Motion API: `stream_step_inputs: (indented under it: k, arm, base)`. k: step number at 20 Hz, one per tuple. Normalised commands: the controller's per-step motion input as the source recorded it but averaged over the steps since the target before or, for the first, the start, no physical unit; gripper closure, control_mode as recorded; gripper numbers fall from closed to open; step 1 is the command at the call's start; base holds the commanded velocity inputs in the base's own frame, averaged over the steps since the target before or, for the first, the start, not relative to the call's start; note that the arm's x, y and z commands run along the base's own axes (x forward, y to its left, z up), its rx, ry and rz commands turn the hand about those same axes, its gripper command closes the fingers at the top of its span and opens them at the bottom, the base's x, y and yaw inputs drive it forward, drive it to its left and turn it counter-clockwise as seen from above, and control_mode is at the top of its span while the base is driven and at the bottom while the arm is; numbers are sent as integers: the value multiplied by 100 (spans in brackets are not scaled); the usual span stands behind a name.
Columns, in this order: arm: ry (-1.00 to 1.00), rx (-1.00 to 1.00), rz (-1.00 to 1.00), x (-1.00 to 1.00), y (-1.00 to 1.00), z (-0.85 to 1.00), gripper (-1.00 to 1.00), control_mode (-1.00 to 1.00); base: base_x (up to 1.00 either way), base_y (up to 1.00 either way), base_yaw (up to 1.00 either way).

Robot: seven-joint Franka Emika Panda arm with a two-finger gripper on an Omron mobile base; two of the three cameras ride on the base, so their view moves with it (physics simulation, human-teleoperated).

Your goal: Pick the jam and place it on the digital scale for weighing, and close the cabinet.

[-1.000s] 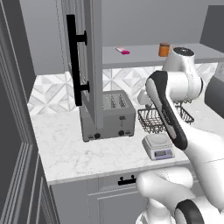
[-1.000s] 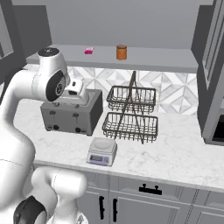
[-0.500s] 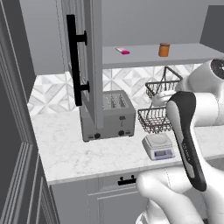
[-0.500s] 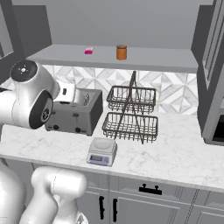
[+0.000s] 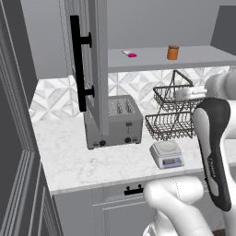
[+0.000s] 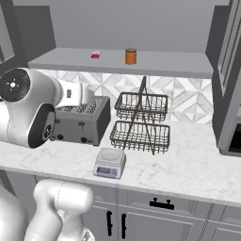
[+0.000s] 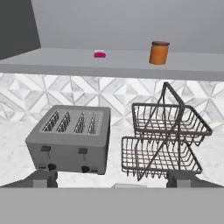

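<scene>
The jam is a small orange jar with a dark lid, upright on the open shelf of the cabinet; it also shows in both base views. The cabinet's door stands swung out, its long black handle facing left. On the counter's front part sits the white digital scale, nothing on its plate. My gripper is open, fingertips wide apart and empty, held back from the counter below shelf height and facing the toaster and the jam.
A grey toaster stands left of a two-tier wire basket. A flat pink item lies on the shelf left of the jam. Another open cabinet door juts out at the right. Drawers run below the counter.
The arm has folded back and down toward the base, bringing the hand in front of the counter. Jam, scale and cabinet door have not moved.
</scene>
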Motion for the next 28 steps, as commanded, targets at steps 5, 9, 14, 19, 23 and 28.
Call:
stream_step_inputs:
  k: [5,9,14,19,23,28]
  arm:
    - [0,0,-6,0,-15,52,-100,-100]
    - [5,-1,-7,3,-16,49,-100,-100]
    - [2,-1,-7,27,-23,14,-100,-100]
    - [-9,0,-7,42,-33,0,-100,-100]
    - [-7,0,-1,67,-28,0,-100,-100]
    - [-1,0,-1,64,-21,0,-100,-100]
  base:
    - [0,0,0]
    - [0,0,0]
    - [0,0,0]
    - [0,0,0]
    - [0,0,0]
    - [0,0,0]
